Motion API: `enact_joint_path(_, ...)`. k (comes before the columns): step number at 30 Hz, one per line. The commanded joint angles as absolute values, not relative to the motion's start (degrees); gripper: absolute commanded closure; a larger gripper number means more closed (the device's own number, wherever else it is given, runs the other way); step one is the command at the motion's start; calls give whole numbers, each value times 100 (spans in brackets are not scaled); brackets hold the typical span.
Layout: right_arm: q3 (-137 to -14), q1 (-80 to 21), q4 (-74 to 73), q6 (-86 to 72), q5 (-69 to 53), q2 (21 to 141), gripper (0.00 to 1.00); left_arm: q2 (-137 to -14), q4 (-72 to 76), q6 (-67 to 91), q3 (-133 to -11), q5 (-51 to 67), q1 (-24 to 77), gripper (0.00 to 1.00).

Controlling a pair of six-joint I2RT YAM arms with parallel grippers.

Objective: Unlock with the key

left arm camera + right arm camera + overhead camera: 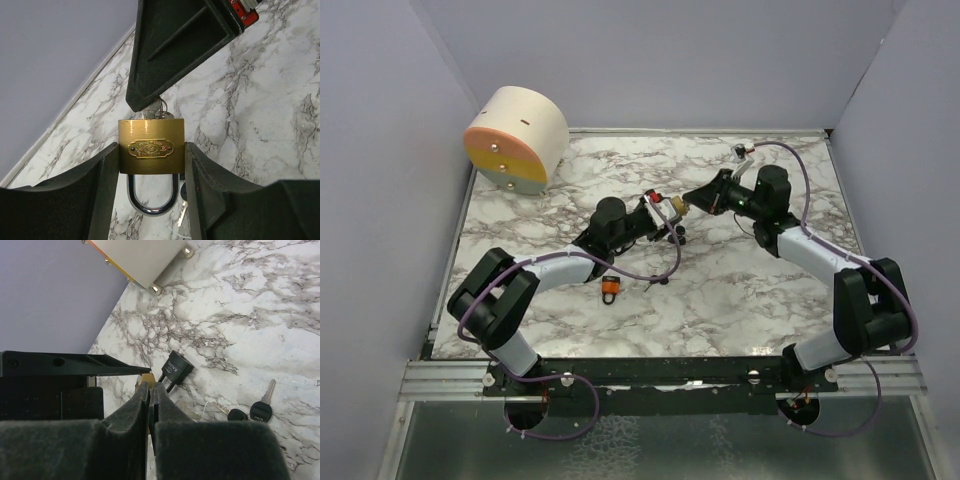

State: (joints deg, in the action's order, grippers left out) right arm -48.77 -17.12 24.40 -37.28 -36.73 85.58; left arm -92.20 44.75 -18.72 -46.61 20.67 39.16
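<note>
A brass padlock (151, 137) is clamped between the fingers of my left gripper (151, 152), above the table. Its steel shackle (151, 200) points toward the camera, with both legs in the body. In the top view the padlock (673, 206) sits mid-table between the two grippers. My right gripper (693, 199) comes in from the right and is shut on a silver key (150, 110), whose blade is in the keyhole end of the padlock. In the right wrist view the shut gripper (150, 387) hides the key, and only a sliver of the brass padlock (146, 376) shows.
A black padlock (176, 368) and two spare black-headed keys (252, 411) lie on the marble below. A small orange padlock (610, 289) lies nearer the front. A cream and orange cylinder (517, 138) stands at the back left. Walls enclose the table.
</note>
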Motion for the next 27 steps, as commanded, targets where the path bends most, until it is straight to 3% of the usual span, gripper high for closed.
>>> enact_joint_path(1,-4954,-1870,2128,-3819,-4181,8816,99,-9132,5646,-1905,-5225,1865,4134,100)
enact_joint_path(16,-5746,-1870,1202,-4301,-4249,9653,99,-9194,5190,-2178,-5328,-256,4866,100)
enact_joint_path(27,-5881,-1872,988,-4360,-4340,9769,99,-9501,4761,-2572,-5635,-1161,5159,100)
